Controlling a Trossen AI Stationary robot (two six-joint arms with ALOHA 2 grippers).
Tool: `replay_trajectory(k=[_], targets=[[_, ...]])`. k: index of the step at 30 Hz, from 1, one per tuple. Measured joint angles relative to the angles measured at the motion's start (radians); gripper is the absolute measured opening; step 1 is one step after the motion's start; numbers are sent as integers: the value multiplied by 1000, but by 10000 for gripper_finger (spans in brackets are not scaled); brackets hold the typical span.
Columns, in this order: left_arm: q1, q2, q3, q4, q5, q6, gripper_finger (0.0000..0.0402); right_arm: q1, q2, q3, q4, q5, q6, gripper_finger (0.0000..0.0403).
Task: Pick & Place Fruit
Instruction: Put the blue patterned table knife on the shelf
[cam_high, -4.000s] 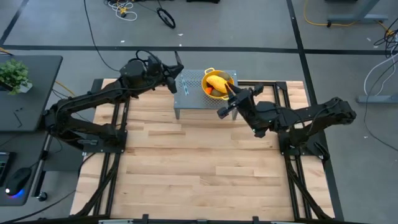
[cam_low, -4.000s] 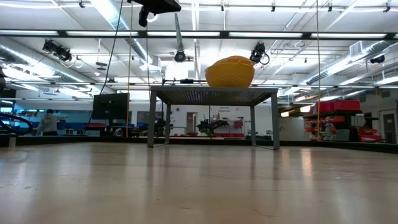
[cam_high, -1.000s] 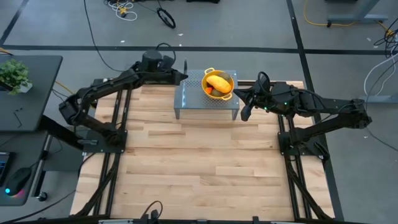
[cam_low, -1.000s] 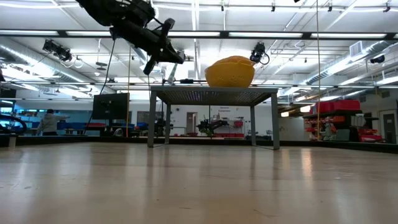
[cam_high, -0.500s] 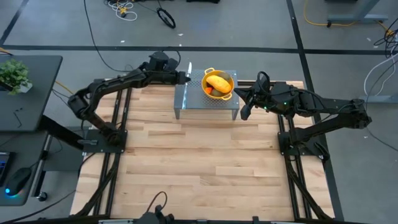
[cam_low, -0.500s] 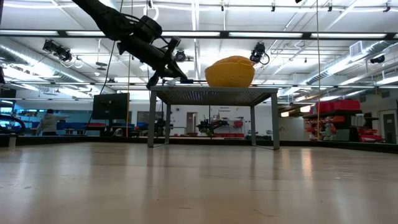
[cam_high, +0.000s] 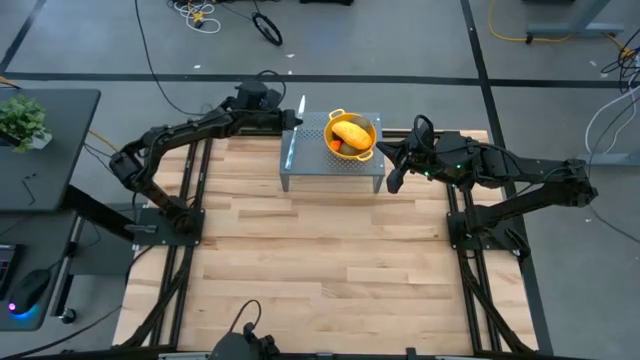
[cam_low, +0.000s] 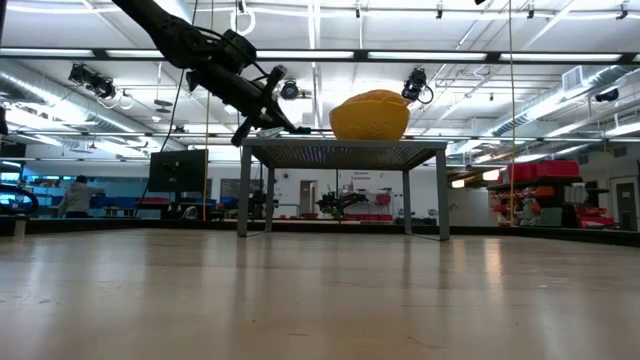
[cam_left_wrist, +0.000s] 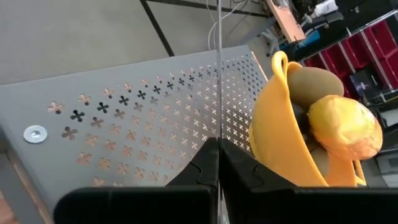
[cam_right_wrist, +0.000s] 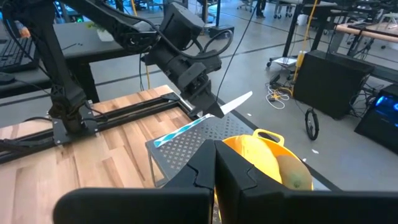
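Standing at the far edge of the wooden table (cam_high: 300, 270) is a small grey metal stand (cam_high: 330, 160) with holes in its top. Most of the wooden table has room to move.

The yellow colander (cam_high: 352, 135) sits on the right part of the stand, close to its edge. The fruit (cam_high: 351, 132) is inside it: a big yellow-orange one on top, with a green one (cam_left_wrist: 317, 84) beside it.

The left gripper (cam_high: 290, 122) is over the stand's left edge, pinching a thin knife (cam_right_wrist: 202, 121) that pokes out both ways.

The right gripper (cam_high: 392, 180) waits just off the stand's right edge, fingers pressed together.
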Motion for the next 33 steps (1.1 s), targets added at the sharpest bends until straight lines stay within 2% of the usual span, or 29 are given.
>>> replay_trajectory(k=[20,25,33], targets=[[28,0,0,27,42,-231,5,0,0,0,0,26,22,5],[19,0,0,-45,-23,-237,5,0,0,0,0,26,23,5],[16,0,0,-66,-91,-260,5,0,0,0,0,53,22,5]])
